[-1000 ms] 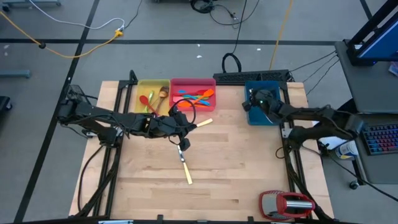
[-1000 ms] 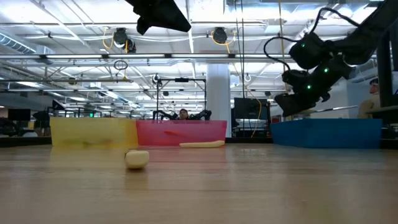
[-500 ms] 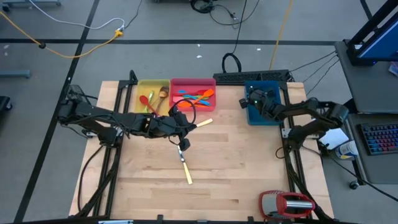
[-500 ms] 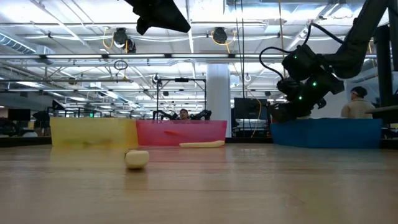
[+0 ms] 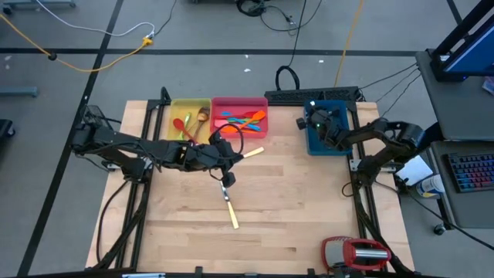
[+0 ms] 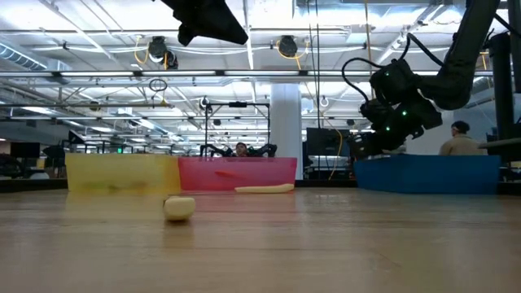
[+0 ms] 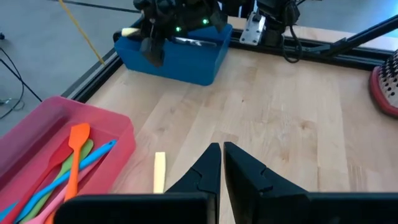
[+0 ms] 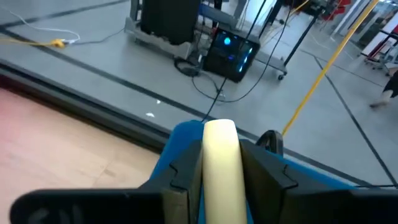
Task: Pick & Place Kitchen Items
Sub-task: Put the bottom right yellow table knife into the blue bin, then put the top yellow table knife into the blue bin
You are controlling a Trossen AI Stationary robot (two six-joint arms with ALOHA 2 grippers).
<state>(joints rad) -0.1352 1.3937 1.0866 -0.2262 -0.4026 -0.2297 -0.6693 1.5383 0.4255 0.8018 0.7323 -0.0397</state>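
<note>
My right gripper (image 5: 316, 123) hangs over the blue tray (image 5: 337, 144) at the far right, shut on a cream-handled utensil (image 8: 219, 163). My left gripper (image 5: 238, 160) hovers shut with nothing in it above the table, just near of the pink tray (image 5: 238, 103). The pink tray holds orange, blue and green spatulas (image 7: 76, 155). The yellow tray (image 5: 185, 108) holds spoons. A cream-handled knife (image 5: 231, 206) lies flat on the wood. A second cream handle (image 5: 255, 152) lies next to the pink tray's near right corner. My right gripper pinches the cream handle (image 8: 219, 149) between its two fingers (image 8: 184, 177), and the handle runs along them. One cream end (image 7: 129, 31) sticks out of the gripper over the blue tray's rim. The utensil is lifted clear; its other, metal end shows past the gripper.
A bulky red-and-silver gadget (image 5: 357, 253) sits at the near right corner. The three trays line the far edge. Bare wood lies between the loose knife and the gadget. A person (image 6: 461, 138) shows in the room beyond the table.
My right gripper has sunk toward the blue tray and drifted toward the tray's left rim. Its wrist has turned and its elbow has come up. The cream handle stays between its fingers.
</note>
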